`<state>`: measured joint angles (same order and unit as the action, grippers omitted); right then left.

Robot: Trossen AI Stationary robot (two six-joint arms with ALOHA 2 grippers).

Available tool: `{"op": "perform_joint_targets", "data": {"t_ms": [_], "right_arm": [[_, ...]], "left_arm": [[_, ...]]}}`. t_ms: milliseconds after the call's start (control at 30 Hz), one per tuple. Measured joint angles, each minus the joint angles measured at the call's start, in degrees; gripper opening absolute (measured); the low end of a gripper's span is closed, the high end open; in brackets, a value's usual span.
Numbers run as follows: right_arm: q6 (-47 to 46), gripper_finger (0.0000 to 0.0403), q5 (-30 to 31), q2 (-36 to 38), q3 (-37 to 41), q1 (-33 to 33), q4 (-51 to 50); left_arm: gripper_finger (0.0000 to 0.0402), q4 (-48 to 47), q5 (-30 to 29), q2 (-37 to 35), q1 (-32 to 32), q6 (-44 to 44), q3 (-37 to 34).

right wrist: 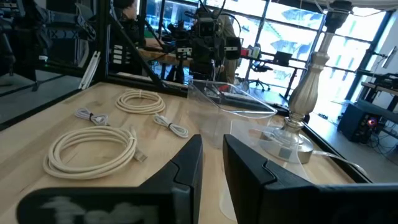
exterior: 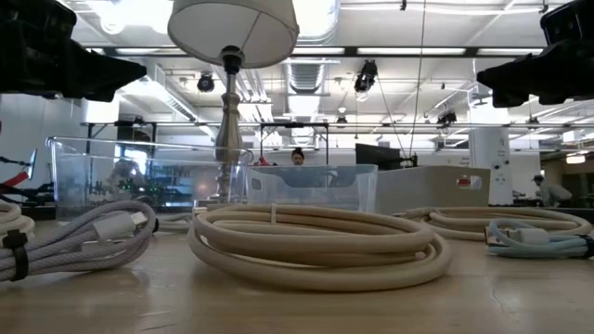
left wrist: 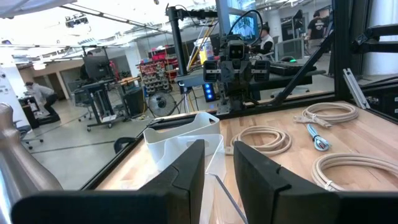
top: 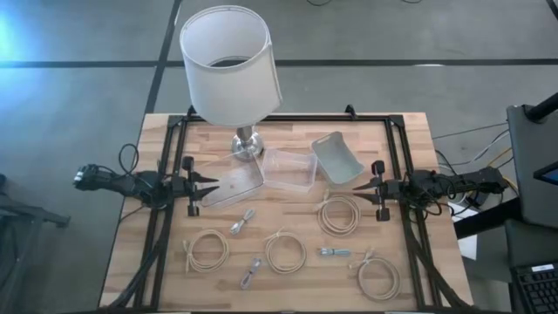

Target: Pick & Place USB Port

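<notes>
Seen from above, three short bundled USB cables lie among four cream coils on the wooden table (top: 131, 262). The blue-grey USB cable (top: 334, 252), right of centre in the lower frame, is a tight bundle lying with its long axis left to right. The upper grey USB cable (top: 242, 221) and the lower grey USB cable (top: 251, 272), left of centre, are pale grey, each slanting from lower left to upper right; which end carries the plug cannot be told. The cream coils (top: 285, 251) are loosely wound rings lying flat across the lower half of the frame.

The left gripper (top: 212, 187) hangs at mid-left, its fingers slightly parted and holding nothing, tips towards a tilted clear tray (top: 231, 187). The right gripper (top: 357, 187) hangs at mid-right, fingers likewise a little apart and empty, near a grey bin (top: 336, 157). Between them sits a clear box (top: 288, 168), with a lamp (top: 228, 65) at upper centre.
</notes>
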<state>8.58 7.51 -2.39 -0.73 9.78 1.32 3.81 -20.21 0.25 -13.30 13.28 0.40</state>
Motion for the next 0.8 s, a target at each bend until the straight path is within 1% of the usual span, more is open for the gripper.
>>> {"op": "perform_joint_targets", "data": {"t_ms": [733,800], "right_arm": [[0.0,0.0059,0.0,0.0,0.0,0.0,0.0],[0.0,0.0059,0.0,0.0,0.0,0.0,0.0]], "left_arm": [[0.009,0.0,0.0,0.0,0.0,0.0,0.0],[0.009,-0.2,-0.3,0.0,0.0,1.2,0.0]]}}
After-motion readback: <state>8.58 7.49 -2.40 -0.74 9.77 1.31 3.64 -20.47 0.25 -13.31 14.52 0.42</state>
